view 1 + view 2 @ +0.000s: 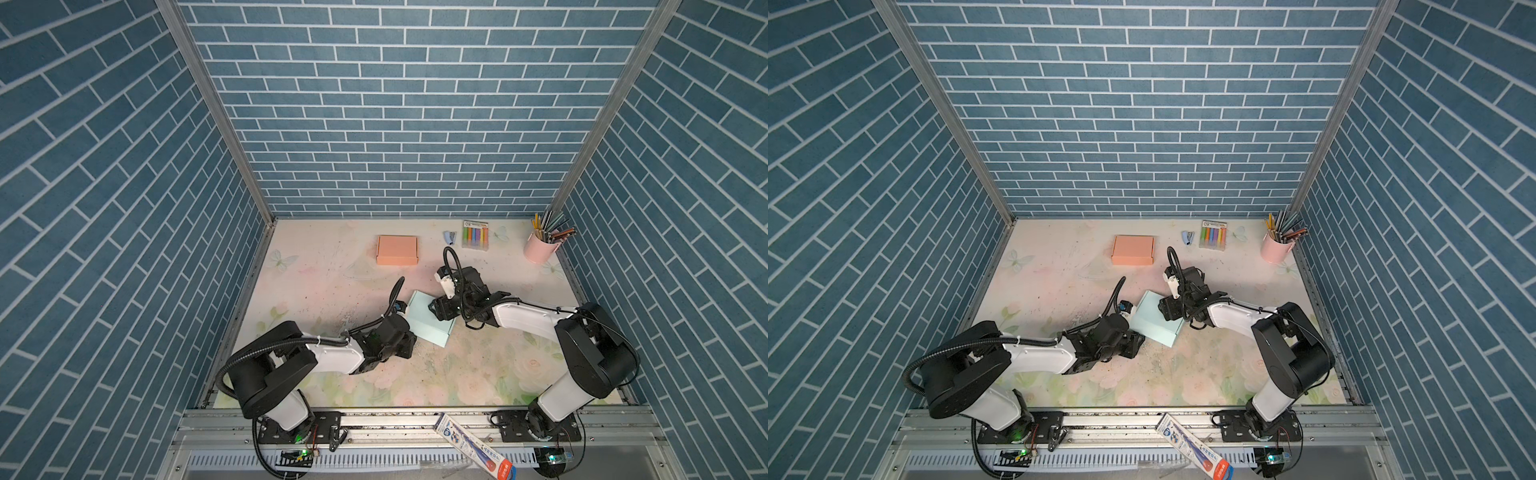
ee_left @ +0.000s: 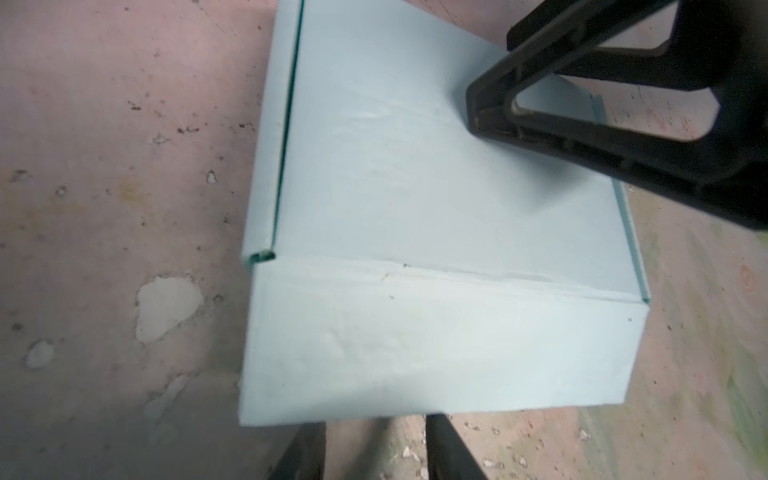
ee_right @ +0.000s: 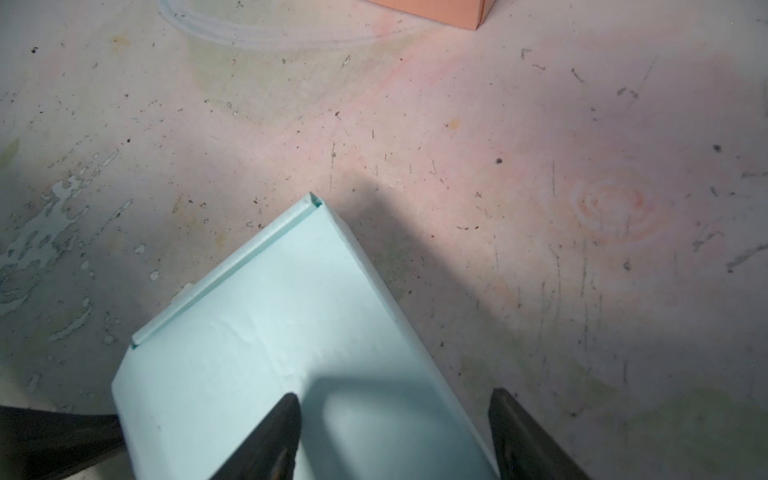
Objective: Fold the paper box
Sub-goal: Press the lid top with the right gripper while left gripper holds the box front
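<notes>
Blue paper box (image 1: 428, 319) (image 1: 1152, 318) sits mid-table, slightly toward the near side, turned at an angle. It is folded up, with its top closed flat; a thin slit shows along one side seam in the left wrist view (image 2: 415, 199).

The right gripper (image 1: 435, 311) (image 3: 395, 397) comes in from the right over the box. Its jaws are spread wide and grasp nothing: one fingertip (image 2: 482, 116) rests on the box top, and the other finger hangs past the box edge, over the table (image 1: 316, 286).

The left gripper (image 1: 409, 343) (image 2: 374, 451) is low at the box's near-left wall. Its jaws are partly apart, with only bare tabletop between them, so it is released. The tips are right at the wall; can't tell if they touch it.

An orange box (image 1: 397, 250), closed, lies farther back and left of the blue one, well apart from it. A small blue stapler (image 1: 449, 237) and a marker pack (image 1: 476, 235) sit far right of centre. A pink cup (image 1: 539, 249) full of pencils stands in the far right corner.
</notes>
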Controlling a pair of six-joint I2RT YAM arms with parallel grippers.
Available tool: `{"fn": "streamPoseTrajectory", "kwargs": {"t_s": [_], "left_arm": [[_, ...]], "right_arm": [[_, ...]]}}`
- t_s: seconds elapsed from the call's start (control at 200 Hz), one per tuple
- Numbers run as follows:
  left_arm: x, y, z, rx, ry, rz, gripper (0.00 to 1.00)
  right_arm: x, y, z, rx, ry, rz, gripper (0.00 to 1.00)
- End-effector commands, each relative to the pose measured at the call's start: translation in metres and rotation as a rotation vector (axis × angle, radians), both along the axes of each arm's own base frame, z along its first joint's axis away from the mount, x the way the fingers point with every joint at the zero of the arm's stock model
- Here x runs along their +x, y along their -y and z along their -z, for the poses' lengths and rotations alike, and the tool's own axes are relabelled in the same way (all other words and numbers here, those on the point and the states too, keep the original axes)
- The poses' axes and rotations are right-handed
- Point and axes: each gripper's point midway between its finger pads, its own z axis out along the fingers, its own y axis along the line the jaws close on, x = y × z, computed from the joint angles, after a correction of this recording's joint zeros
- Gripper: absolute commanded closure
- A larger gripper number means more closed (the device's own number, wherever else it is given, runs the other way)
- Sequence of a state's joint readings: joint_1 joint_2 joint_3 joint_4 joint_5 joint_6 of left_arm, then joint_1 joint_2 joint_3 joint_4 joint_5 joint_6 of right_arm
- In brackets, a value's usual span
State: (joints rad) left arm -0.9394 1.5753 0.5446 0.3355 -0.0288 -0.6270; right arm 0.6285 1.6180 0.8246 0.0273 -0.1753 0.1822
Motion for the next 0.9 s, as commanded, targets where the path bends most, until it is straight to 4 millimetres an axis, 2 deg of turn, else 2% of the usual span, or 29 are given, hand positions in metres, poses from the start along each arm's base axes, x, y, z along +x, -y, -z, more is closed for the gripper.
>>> {"fn": "streamPoseTrajectory", "kwargs": {"t_s": [0.0, 0.12, 0.225, 0.41, 0.545, 0.6, 0.685, 0.81, 0.895], "left_arm": [[0.007, 0.0, 0.005, 0.02, -0.005, -0.005, 0.59], [0.01, -0.002, 0.01, 0.065, -0.01, -0.006, 0.59], [0.004, -0.008, 0.016, 0.096, -0.033, 0.007, 0.59], [-0.028, -0.032, 0.022, 0.128, -0.094, 0.036, 0.58], [-0.053, -0.041, 0.023, 0.136, -0.139, 0.067, 0.58], [-0.061, -0.039, 0.018, 0.128, -0.142, 0.083, 0.58], [-0.063, -0.028, -0.001, 0.096, -0.114, 0.099, 0.58], [-0.05, -0.004, -0.038, 0.001, -0.045, 0.114, 0.59], [-0.04, 0.011, -0.051, -0.015, -0.013, 0.131, 0.6]], "right_arm": [[-0.017, -0.007, 0.013, 0.019, -0.062, -0.076, 0.29], [-0.016, -0.007, 0.016, 0.018, -0.064, -0.069, 0.29], [-0.012, -0.003, 0.018, 0.006, -0.061, -0.053, 0.29], [-0.01, -0.003, 0.019, 0.002, -0.057, -0.047, 0.3], [-0.008, -0.005, 0.013, 0.018, -0.047, -0.045, 0.3], [-0.007, -0.005, 0.009, 0.024, -0.04, -0.042, 0.3], [-0.005, -0.005, 0.0, 0.033, -0.023, -0.033, 0.3], [-0.001, -0.006, -0.005, 0.035, -0.021, -0.025, 0.29], [0.001, -0.006, -0.006, 0.035, -0.025, -0.019, 0.28]]}}
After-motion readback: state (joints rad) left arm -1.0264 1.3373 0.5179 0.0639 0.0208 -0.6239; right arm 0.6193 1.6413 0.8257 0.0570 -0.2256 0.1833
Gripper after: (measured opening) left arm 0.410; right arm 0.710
